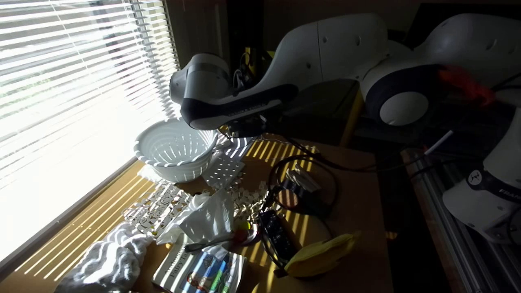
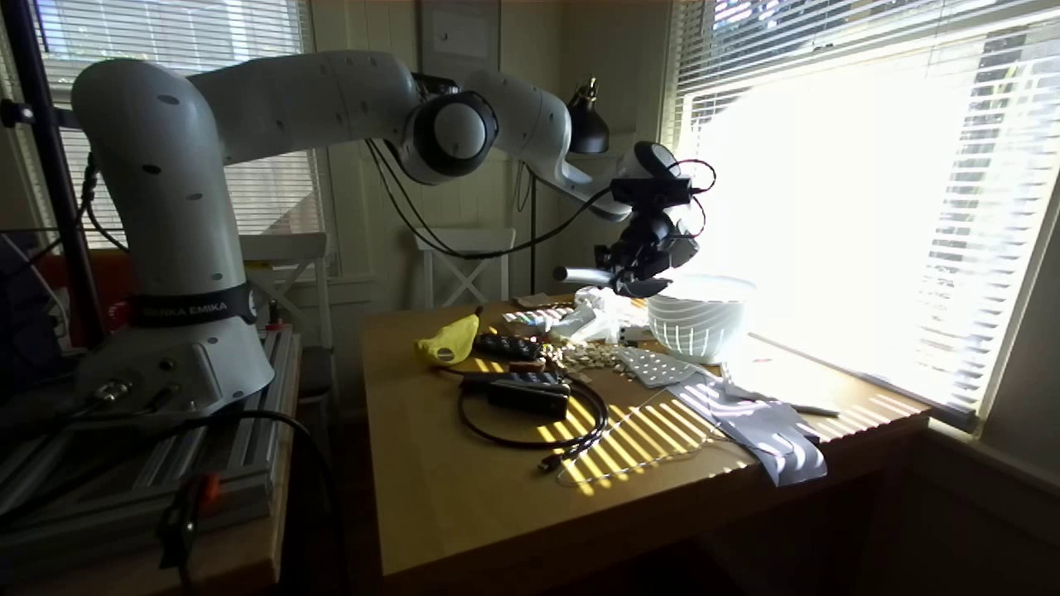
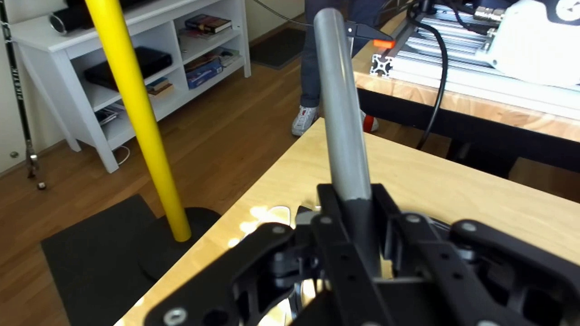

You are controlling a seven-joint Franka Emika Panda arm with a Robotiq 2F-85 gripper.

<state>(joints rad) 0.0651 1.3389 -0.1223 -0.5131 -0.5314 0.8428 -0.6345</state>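
My black gripper (image 3: 354, 194) is shut on a smooth grey tube (image 3: 342, 104), with one finger on each side of it near its dark lower part. The tube also shows in an exterior view (image 2: 580, 275), sticking out sideways from the gripper (image 2: 633, 277) above the table. Its near end is hidden between the fingers. The gripper is close to a white colander (image 2: 697, 327), level with about its rim. The colander also stands by the window in an exterior view (image 1: 183, 173); there the gripper is in dark shadow and the tube cannot be made out.
The wooden table (image 2: 431, 497) holds a yellow banana-shaped item (image 1: 321, 258), a black power strip (image 1: 276, 234), coiled cable, scattered pale pieces, white crumpled plastic (image 1: 211, 217), a book (image 1: 199, 274), a fuzzy cloth (image 1: 110, 260) and grey cloth (image 2: 754, 422). A yellow pole (image 3: 140, 122) stands beside the table.
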